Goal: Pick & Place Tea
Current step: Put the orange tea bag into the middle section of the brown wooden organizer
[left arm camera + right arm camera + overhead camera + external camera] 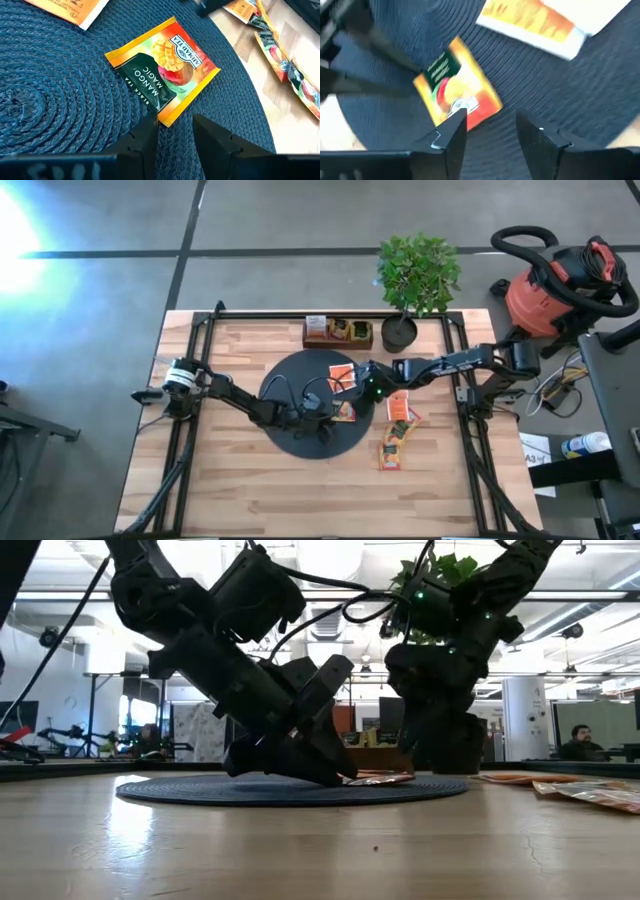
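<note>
- Wooden table (250, 500) has a round black mat (290, 375) mid-table; we've got bare wood up front.
- Left gripper (172, 131) and right gripper (490, 127), both unclenched, sit at the mango sachet (162, 70), its corner hidden under a finger.

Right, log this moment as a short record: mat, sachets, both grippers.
mat: round black mat at table centre
sachet on mat: mango tea sachet lying flat near the mat's right edge
second sachet on mat: white-and-orange sachet
loose sachets: several on the wood right of the mat
left gripper: open, at the mango sachet's corner
right gripper: open, over the same sachet
</note>
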Motion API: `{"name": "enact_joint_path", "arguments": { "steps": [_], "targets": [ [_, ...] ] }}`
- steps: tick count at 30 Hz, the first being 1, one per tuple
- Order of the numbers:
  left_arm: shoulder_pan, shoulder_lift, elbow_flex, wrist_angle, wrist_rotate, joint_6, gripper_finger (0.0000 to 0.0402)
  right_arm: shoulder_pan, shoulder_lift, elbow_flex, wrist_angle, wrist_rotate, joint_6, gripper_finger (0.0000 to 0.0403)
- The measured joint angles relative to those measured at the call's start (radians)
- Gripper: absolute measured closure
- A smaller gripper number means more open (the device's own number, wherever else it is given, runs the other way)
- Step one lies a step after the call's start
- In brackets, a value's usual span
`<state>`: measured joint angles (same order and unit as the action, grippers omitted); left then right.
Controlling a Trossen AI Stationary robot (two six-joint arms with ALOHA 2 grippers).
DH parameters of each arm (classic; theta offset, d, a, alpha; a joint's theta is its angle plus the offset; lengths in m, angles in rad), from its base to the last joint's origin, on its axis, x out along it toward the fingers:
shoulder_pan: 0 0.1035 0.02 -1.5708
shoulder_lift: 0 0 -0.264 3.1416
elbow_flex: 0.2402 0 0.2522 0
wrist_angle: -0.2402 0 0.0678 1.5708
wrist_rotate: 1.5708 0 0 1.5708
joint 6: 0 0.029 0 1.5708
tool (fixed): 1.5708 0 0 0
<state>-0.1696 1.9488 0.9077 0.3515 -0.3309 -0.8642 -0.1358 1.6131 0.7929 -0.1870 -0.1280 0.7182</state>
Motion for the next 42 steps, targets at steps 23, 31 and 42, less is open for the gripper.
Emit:
{"name": "enact_joint_path", "arguments": {
  "steps": [23,31,42],
  "targets": [
    [0.014,0.004,-0.003,0.017,0.008,-0.002,0.0275,-0.069,0.101,0.057,0.086,-0.217,0.035,0.0213],
    [0.014,0.005,-0.004,0.018,0.009,-0.002,0.0275,-0.065,0.097,0.085,0.030,-0.232,0.030,0.0213],
    [0.014,0.005,-0.004,0.017,0.010,-0.002,0.0275,-0.060,0.099,0.133,-0.049,-0.233,-0.028,0.0213]
  ]
}}
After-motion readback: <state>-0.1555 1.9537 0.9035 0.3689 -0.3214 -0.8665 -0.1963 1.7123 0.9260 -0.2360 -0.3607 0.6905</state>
